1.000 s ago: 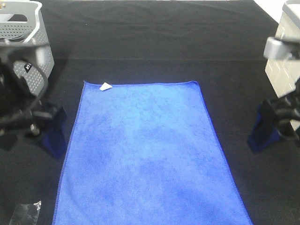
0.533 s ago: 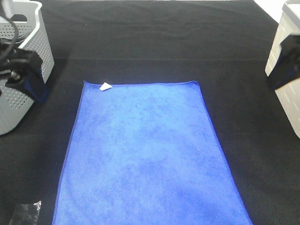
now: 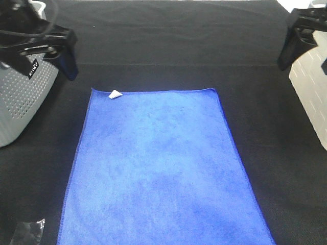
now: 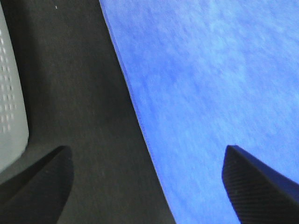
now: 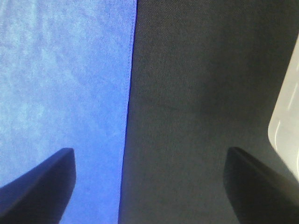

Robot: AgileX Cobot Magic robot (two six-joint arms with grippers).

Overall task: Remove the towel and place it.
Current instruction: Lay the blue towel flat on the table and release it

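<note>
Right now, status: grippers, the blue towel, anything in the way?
Left gripper open, empty. Right gripper open, empty. Large royal-blue microfibre towel flat on black table cloth, ungrasped. Nothing lying on it.

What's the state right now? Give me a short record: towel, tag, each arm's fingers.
towel: spread flat on black cloth, not grasped
tag: white, at towel's far left corner
left fingers: open, empty, near grey basket
right fingers: open, empty, near white basket
</note>
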